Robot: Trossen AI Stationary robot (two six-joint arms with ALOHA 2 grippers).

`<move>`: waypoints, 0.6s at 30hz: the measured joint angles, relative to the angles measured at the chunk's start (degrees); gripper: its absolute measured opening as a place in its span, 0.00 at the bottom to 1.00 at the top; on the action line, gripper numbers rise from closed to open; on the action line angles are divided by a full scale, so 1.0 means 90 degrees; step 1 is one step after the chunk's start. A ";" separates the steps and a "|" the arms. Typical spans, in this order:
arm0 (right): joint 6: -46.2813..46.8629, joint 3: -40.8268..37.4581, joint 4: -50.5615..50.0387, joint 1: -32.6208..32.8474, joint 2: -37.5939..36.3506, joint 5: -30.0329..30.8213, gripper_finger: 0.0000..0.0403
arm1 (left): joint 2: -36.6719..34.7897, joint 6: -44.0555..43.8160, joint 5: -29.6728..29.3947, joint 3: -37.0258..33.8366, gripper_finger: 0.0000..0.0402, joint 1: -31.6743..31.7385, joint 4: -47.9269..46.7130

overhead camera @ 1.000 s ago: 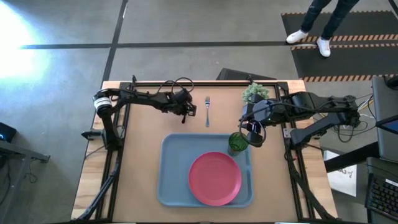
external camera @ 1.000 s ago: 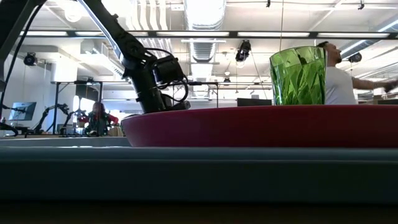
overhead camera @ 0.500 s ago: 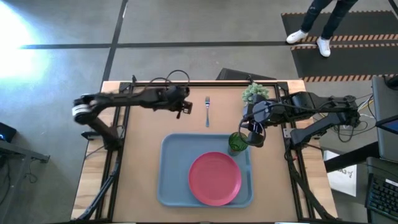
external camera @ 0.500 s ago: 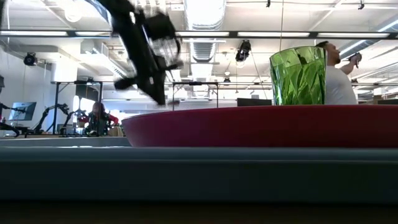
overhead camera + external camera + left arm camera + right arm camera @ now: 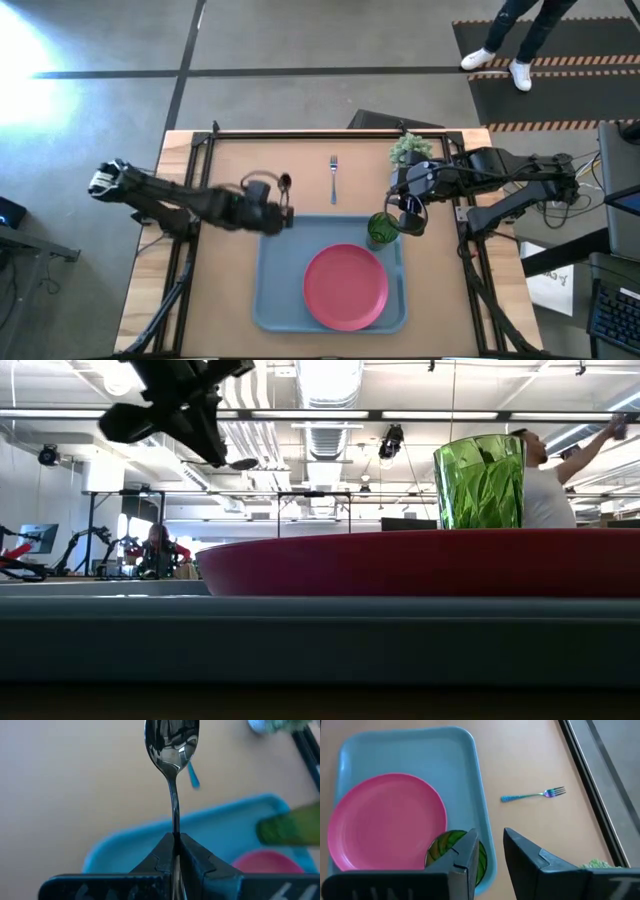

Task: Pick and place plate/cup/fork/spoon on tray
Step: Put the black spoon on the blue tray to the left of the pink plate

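The left gripper is clamped on the handle of the spoon, held aloft at the tray's far-left corner. It should lower the spoon flat onto bare tray, clear of the plate, before letting go. The right gripper stands part-open, empty, above the cup, which sits on the tray. The fork lies on the table. Count: one plate, cup, fork, spoon, tray.
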 joint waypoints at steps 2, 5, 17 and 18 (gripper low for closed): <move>0.0002 0.0000 0.0020 0.0000 0.0000 0.0000 0.20 | 0.0243 -0.0473 0.0005 0.0009 0.00 -0.0333 -0.0008; 0.0005 0.0000 0.0060 0.0000 0.0000 -0.0001 0.20 | 0.0664 -0.1112 0.0073 0.0066 0.00 -0.0740 0.0011; 0.0006 0.0000 0.0063 0.0000 0.0000 -0.0008 0.20 | 0.1696 -0.3236 0.0561 0.0332 0.00 -0.1798 0.0013; 0.0004 0.0000 0.0062 0.0000 0.0000 -0.0009 0.20 | 0.1743 -0.3361 0.0559 0.0338 0.00 -0.1831 0.0018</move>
